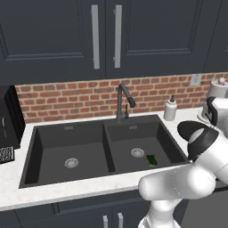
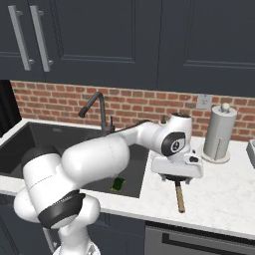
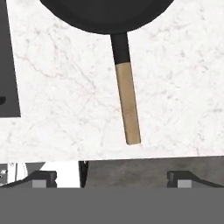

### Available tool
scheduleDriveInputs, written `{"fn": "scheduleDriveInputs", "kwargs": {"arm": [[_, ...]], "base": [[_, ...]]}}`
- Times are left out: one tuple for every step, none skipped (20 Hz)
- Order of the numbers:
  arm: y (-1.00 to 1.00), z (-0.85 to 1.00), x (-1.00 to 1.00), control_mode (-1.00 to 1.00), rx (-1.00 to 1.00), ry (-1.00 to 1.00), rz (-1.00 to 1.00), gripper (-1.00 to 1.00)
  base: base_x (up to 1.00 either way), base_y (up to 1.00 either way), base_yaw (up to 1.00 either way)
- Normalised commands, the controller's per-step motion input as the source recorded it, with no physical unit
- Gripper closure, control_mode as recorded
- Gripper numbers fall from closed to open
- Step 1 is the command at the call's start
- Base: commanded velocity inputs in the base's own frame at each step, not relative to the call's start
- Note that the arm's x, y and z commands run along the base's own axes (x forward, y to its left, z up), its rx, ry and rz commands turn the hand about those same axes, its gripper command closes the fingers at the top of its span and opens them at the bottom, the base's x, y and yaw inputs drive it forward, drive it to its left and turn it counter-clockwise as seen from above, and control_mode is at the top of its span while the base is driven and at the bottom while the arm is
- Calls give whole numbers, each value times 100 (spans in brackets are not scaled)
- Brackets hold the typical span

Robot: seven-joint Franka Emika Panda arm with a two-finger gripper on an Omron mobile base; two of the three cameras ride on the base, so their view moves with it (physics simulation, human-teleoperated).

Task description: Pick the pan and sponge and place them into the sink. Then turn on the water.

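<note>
Currently the end effector (image 3: pixel 111 177) hangs open above the pan (image 3: pixel 105 15), right of the sink (image 1: pixel 67 133) on the table (image 3: pixel 65 96); the sponge (image 1: pixel 152 160) apparently lies in the sink's right basin.

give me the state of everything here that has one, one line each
round black frying pan with tan handle: flat on the marble counter, not held
small green sponge: lying in the right basin
black double-basin sink: dry, drains uncovered
dark gooseneck faucet: off, no stream
claw: open above the pan

A soap dispenser (image 1: pixel 170 109) and paper towel roll (image 2: pixel 219 133) stand on the counter (image 2: pixel 224 199).
</note>
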Motion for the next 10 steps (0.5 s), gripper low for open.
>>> {"fn": "scheduleDriveInputs", "kwargs": {"arm": [[0, -31, 6, -100, 0, 0, 11, -100], [0, -31, 10, -100, 0, 0, 11, -100], [0, -34, 14, -100, 0, 0, 10, -100], [0, -31, 21, -100, 0, 0, 9, -100], [0, -27, 23, -100, 0, 0, 9, -100], [0, -29, 24, -100, 0, 0, 9, -100], [0, -29, 24, -100, 0, 0, 9, -100], [0, -27, 21, -100, 0, 0, 10, -100], [0, -30, 22, -100, 1, 0, 10, -100], [0, -33, 26, -100, 1, 0, 10, -100]], "base": [[0, 0, 0], [0, 0, 0], [0, 0, 0], [0, 0, 0], [0, 0, 0], [0, 0, 0], [0, 0, 0], [0, 0, 0], [0, 0, 0], [0, 0, 0]]}}
